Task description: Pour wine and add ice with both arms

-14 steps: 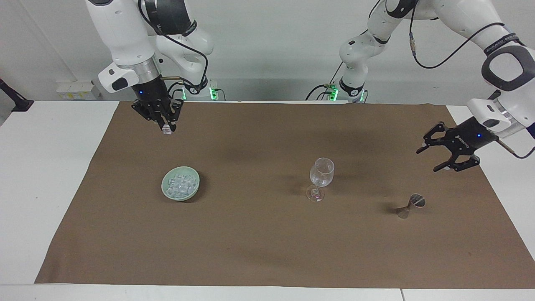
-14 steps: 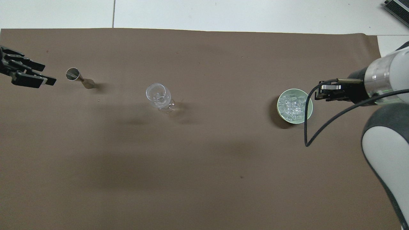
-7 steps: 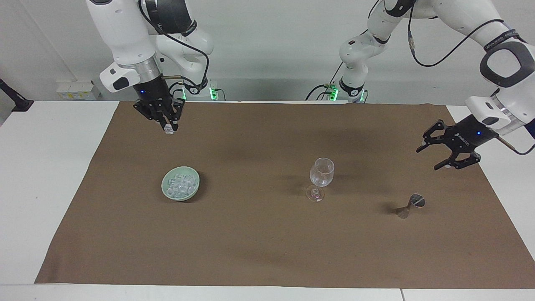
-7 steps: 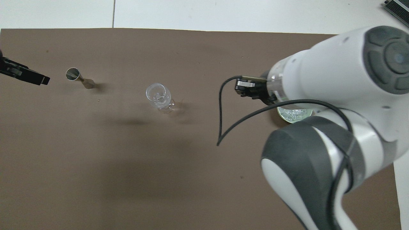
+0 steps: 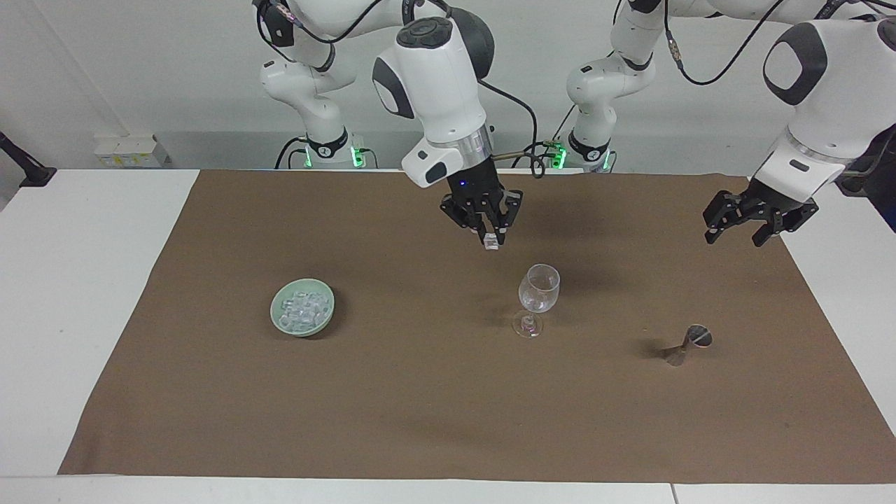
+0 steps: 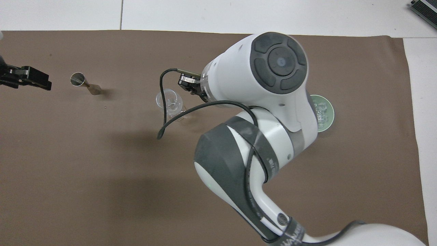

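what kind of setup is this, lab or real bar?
Most likely a robotics lab bench staged as a bar. Two arms are mounted at a white table under a brown cloth, with only a stemmed glass, a bowl of ice and a metal jigger set out.

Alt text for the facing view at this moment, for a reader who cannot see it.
The right gripper, shut on an ice cube, hangs just short of the stemmed glass on a brown cloth. A green bowl of ice and a metal jigger stand to either side; the left gripper waits, open.
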